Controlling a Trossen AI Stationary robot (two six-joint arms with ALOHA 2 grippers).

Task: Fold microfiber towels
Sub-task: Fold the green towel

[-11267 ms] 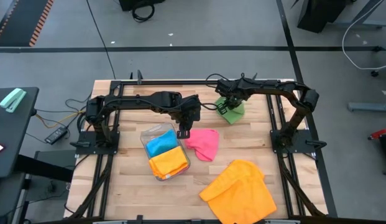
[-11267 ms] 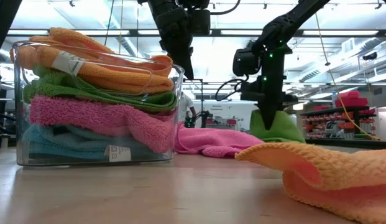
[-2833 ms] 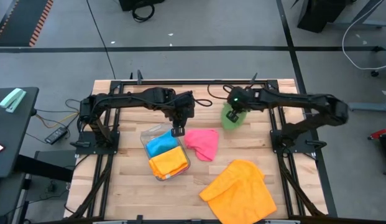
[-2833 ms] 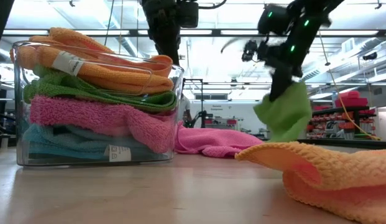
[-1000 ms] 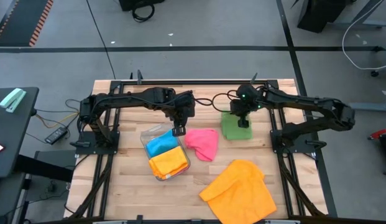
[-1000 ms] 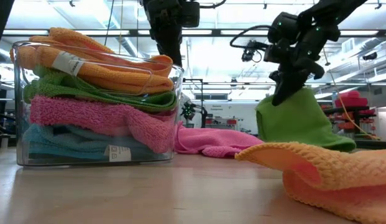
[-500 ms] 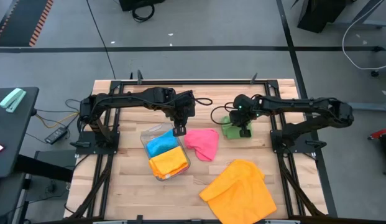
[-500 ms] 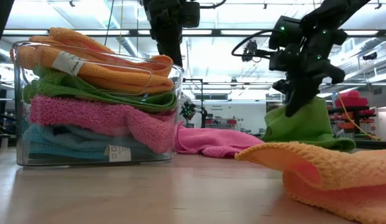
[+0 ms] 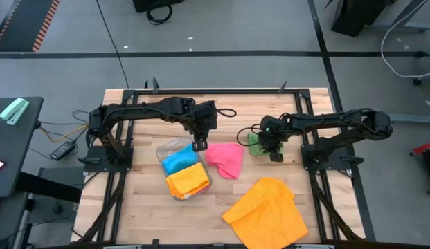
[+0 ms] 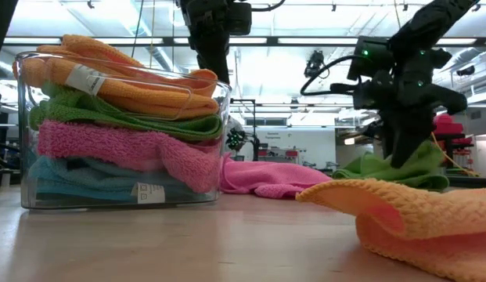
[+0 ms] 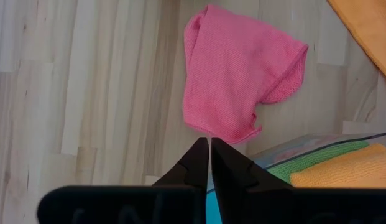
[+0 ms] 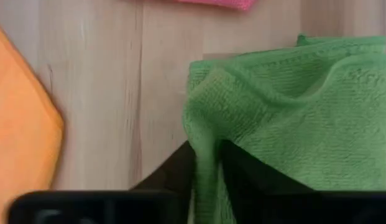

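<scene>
High view shows folded towels already stacked in the clear tray point(image 9: 174, 147) near the middle of the table point(image 9: 138, 214); the low view shows orange, green, pink and blue layers inside it. Three towels remain outside. The green towel point(image 9: 257, 142), toward the right edge of the table, lies in a rumpled heap with the right gripper point(image 9: 273, 153) lowered onto it; in the right wrist view a ridge of the green cloth stands pinched between the fingers point(image 12: 237, 167), so its fold appears to be in progress rather than finished. The pink towel point(image 9: 227, 158) lies loosely doubled just beside the tray, not squared. The large orange towel point(image 9: 266, 211) lies crumpled at the front edge and looks untouched. The left gripper point(image 9: 199, 145) hangs over the tray's far corner, fingers pressed together and holding nothing.
</scene>
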